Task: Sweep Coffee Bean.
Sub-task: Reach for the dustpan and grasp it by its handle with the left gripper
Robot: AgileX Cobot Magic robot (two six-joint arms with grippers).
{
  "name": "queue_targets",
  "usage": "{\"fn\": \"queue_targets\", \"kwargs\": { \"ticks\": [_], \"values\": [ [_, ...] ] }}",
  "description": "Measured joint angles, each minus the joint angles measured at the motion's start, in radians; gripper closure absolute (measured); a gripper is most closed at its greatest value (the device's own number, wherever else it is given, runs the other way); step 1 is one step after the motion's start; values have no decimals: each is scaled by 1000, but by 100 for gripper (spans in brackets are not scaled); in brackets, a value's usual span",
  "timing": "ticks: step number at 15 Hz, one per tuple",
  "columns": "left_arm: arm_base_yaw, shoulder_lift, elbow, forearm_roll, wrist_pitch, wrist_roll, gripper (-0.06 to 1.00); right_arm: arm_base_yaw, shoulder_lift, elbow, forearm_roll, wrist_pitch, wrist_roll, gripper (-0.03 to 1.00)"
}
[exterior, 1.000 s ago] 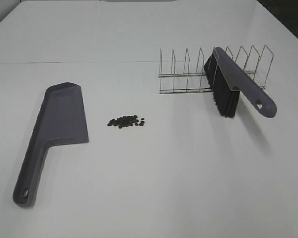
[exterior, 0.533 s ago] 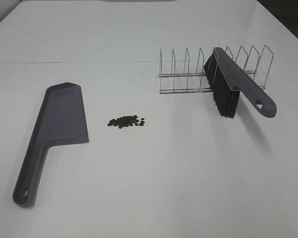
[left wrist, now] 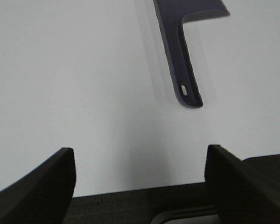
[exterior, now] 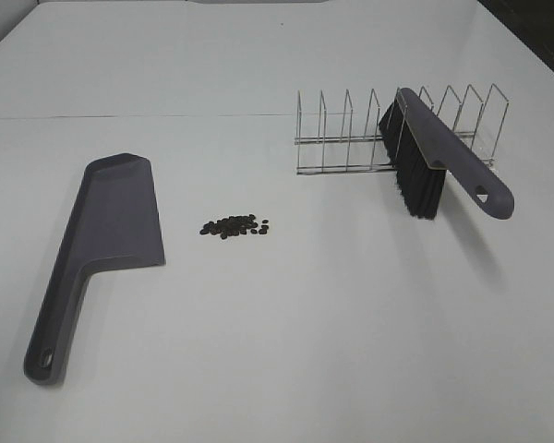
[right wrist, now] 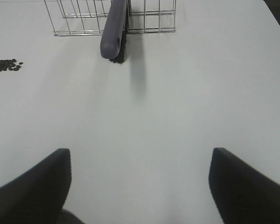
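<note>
A white worktop (exterior: 305,323) seen from above, with a few cleaning things laid out on it.

Near the middle lies the coffee bean (exterior: 234,226) pile: a small, loose cluster of tiny dark beans spread in a short band on the bare surface, touching nothing else.

To its left, close by but apart, a grey dustpan (exterior: 111,231) lies flat. Its broad scoop points away toward the far side and its long handle runs back toward the near edge.

To the right of the beans and farther back stands a wire rack (exterior: 342,141) with upright dividers. A grey brush (exterior: 439,152) sits tilted across the rack, dark bristles hanging down and its handle sticking out toward the near right. The bristle tips seem to reach the worktop, though the view does not make that certain.

The left end effector (left wrist: 140,158) hangs over the worktop short of the dustpan's handle, its jaws spread wide with nothing between them.

The right end effector (right wrist: 140,156) sits well back from the brush and rack. Its jaws are also parted and it holds nothing.
</note>
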Motion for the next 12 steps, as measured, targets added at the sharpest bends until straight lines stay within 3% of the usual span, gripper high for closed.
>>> {"fn": "queue_targets", "kwargs": {
  "ticks": [4, 8, 12],
  "values": [
    [0, 153, -11, 0, -28, -2, 24, 0, 0, 0, 0, 0, 0, 21],
    [0, 382, -63, -34, -190, -2, 24, 0, 0, 0, 0, 0, 0, 21],
    [0, 593, -155, -76, -249, -2, 24, 0, 0, 0, 0, 0, 0, 21]
  ]
}}
